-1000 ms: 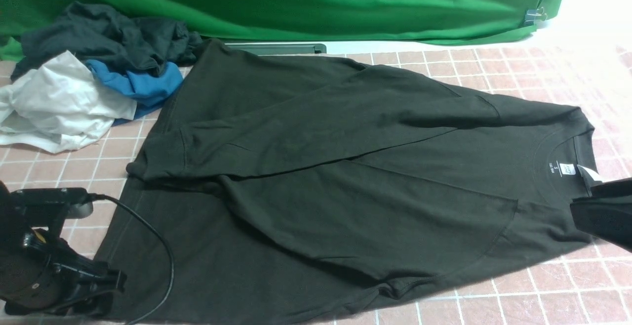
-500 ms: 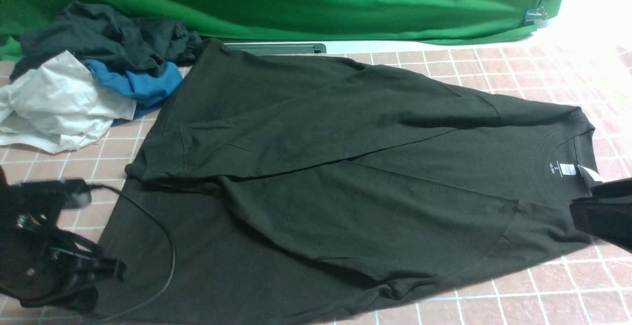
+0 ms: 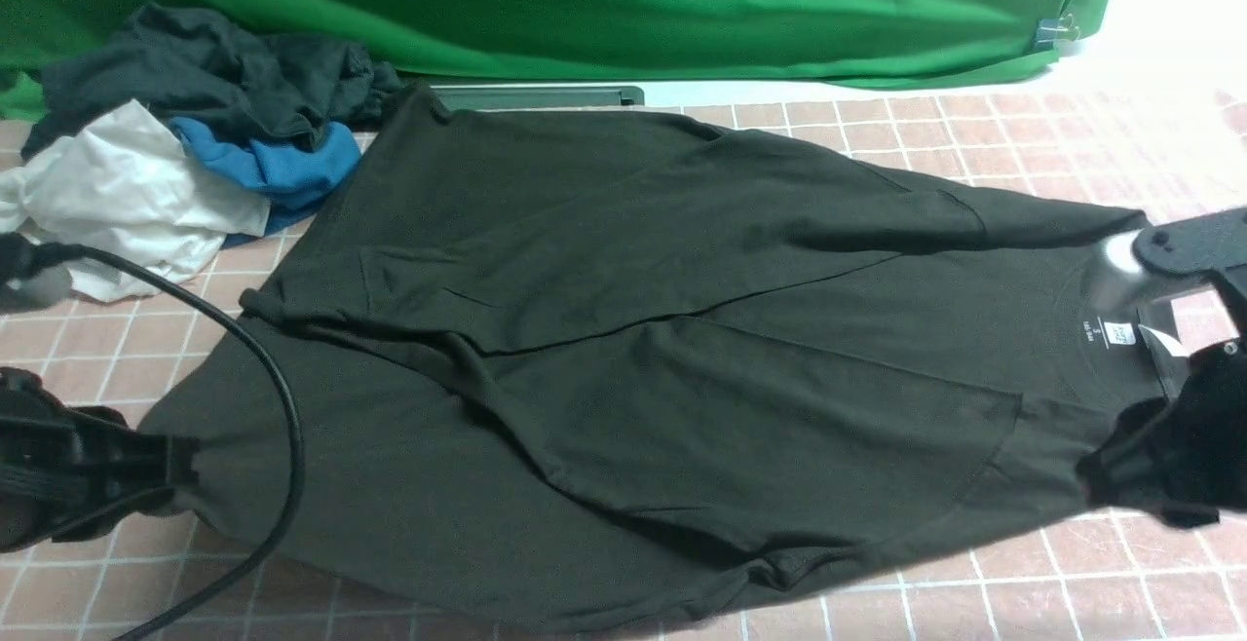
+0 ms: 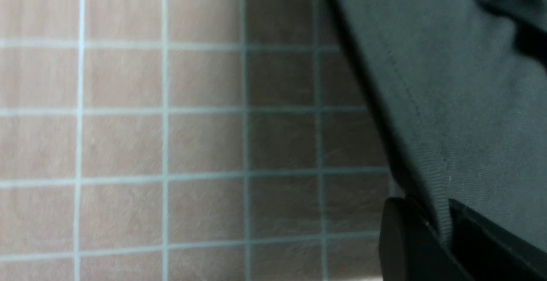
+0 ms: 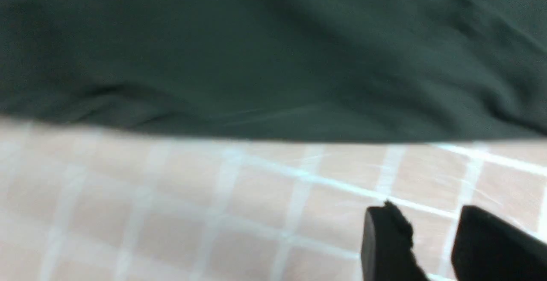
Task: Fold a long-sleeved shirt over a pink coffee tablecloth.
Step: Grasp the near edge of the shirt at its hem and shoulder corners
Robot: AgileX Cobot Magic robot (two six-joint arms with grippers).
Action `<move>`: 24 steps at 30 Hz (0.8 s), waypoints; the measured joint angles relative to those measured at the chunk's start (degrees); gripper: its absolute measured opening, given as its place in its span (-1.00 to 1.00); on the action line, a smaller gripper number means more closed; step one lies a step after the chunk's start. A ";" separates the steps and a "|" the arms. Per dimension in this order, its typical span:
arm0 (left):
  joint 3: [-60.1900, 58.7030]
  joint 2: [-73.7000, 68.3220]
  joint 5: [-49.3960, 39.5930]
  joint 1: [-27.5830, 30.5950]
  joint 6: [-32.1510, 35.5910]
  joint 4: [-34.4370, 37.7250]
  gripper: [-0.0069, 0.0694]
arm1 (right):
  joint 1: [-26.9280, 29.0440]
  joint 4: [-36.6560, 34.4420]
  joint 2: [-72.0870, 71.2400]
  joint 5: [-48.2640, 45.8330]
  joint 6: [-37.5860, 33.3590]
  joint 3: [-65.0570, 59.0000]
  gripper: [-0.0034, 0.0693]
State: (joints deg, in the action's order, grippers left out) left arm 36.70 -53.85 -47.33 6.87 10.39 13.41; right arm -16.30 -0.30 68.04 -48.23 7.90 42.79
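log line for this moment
left claw: shut on long-sleeved shirt hem | right claw: open, empty, over pink tablecloth

The front camera sat on the robot's own side between the arms. It looked forward and down across the pink coffee tablecloth (image 3: 1072,583) to the green backdrop (image 3: 623,8) and took in the whole long-sleeved shirt (image 3: 623,378). Both wrist cameras looked from very close, the left sharp, the right blurred. Each shared with the front view a stretch of shirt edge on gridded cloth.

neck print (image 3: 1099,330) too small to read
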 joint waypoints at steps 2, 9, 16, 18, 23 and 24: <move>0.00 0.77 0.00 0.00 0.20 0.24 -0.71 | 5.33 -1.27 3.14 1.84 1.12 0.00 -0.23; 0.00 1.02 1.23 0.00 0.45 0.35 -0.71 | 9.50 -8.70 11.95 5.17 -1.98 0.00 0.10; 0.00 1.07 2.41 0.00 2.62 1.05 -0.71 | -2.88 -9.69 16.81 8.72 -41.96 0.13 0.17; 0.00 1.07 2.81 0.00 2.82 1.29 -0.71 | -5.16 -9.69 17.34 10.00 -48.31 0.13 0.19; 0.00 1.07 3.06 0.00 2.99 1.29 -0.71 | -6.07 -8.32 19.71 11.51 -53.43 -0.02 0.19; 0.00 1.07 3.06 0.00 3.07 1.29 -0.71 | -6.07 -7.80 20.38 12.10 -53.63 -0.26 0.19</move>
State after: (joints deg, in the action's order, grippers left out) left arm 36.70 -52.78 -44.27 6.87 13.46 14.70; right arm -22.37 -8.11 88.42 -36.13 -45.72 42.53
